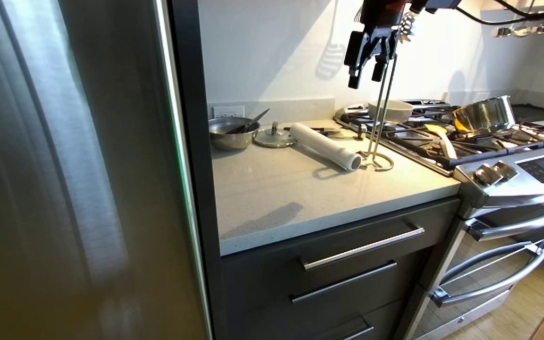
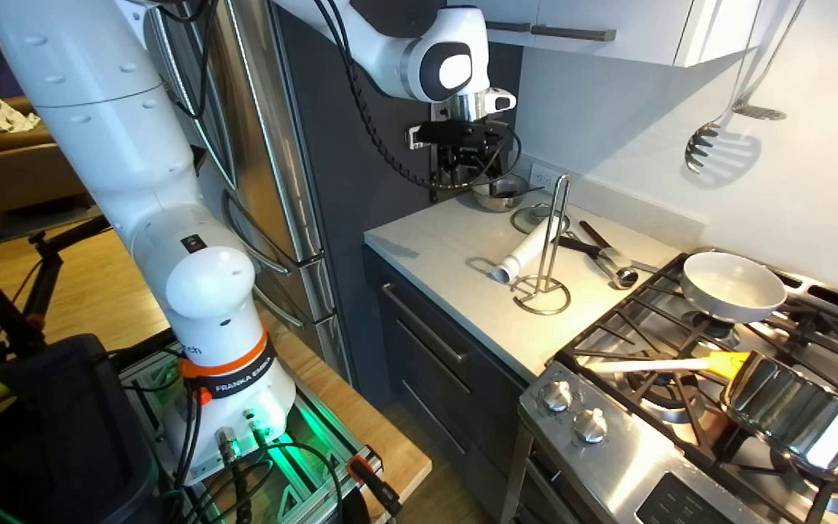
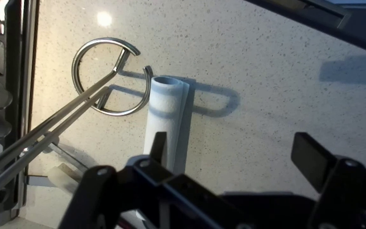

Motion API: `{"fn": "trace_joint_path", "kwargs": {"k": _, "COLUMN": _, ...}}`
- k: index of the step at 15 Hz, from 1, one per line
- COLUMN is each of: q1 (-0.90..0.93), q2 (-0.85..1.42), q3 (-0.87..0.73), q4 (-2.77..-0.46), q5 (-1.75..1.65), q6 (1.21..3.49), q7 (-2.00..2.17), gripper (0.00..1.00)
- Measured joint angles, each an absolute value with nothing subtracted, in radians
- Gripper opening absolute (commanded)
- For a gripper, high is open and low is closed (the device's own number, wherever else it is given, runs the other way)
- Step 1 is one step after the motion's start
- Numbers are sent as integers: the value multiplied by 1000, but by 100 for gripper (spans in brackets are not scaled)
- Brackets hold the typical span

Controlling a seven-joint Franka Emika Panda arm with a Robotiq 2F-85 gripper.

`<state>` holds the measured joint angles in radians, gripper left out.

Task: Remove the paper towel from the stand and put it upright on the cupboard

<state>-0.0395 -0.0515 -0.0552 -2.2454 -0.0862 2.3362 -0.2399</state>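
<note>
Paper towel roll [image 1: 324, 147]: off its rod but lying on its side on the pale bench [image 1: 262, 189] topping the dark-fronted cupboard [image 1: 333, 273], one open end resting just beside the base of the upright wire stand [image 3: 43, 126]; whether they are touching, the views are not showing.
Fingers [image 3: 313, 162]: hanging above the bench, spread wide and gripping nothing.
Handling: looking light, its soft paper probably giving around a stiffer hollow core; a loose outer edge is showing in the wrist view, and a rough pinch would be risking an unwinding.
Handhold: a gentle pinch across the body toward one end is seeming best for tipping it upright.
In the way: the stand's rods are rising beside that open end; a glass lid [image 1: 272, 139] is lying close to the far end, a steel bowl [image 1: 232, 141] just beyond, dark-handled utensils [image 2: 579, 246] alongside.
Gas range [image 2: 626, 458]: carrying a white bowl [image 2: 732, 291], a white-and-yellow spatula [image 2: 659, 365] and a tilted steel saucepan [image 2: 804, 415], all sitting apart from the roll.
</note>
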Motion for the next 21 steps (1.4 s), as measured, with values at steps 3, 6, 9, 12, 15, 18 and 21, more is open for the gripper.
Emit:
{"fn": "trace_joint_path", "kwargs": {"k": 3, "q1": -49, "q2": 15, "q3": -64, "q4": -2229, "q5": -35, "q6": 2498, "q7": -217, "gripper": 100}}
{"fn": "trace_joint_path", "kwargs": {"k": 6, "q1": -50, "q2": 112, "q3": -60, "q4": -2187, "q5": -9, "q6": 2625, "q7": -157, "gripper": 100}}
{"fn": "trace_joint_path", "kwargs": {"k": 9, "q1": -43, "q2": 202, "q3": -60, "q4": -2122, "q5": -18, "q6": 2658, "q7": -77, "gripper": 100}}
{"fn": "trace_joint_path", "kwargs": {"k": 12, "q1": -40, "q2": 266, "q3": -58, "q4": -2065, "q5": -30, "q6": 2613, "q7": -74, "gripper": 100}}
{"fn": "trace_joint_path", "kwargs": {"k": 15, "q1": -42, "q2": 288, "q3": -58, "q4": -2039, "q5": -43, "q6": 2515, "q7": -110, "gripper": 100}}
{"fn": "trace_joint_path", "kwargs": {"k": 18, "q1": -48, "q2": 292, "q3": -57, "q4": -2037, "q5": -49, "q6": 2423, "q7": -181, "gripper": 100}}
{"fn": "trace_joint_path", "kwargs": {"k": 21, "q1": -55, "q2": 315, "q3": -57, "q4": -2041, "q5": -68, "q6": 2398, "q7": -231, "gripper": 100}}
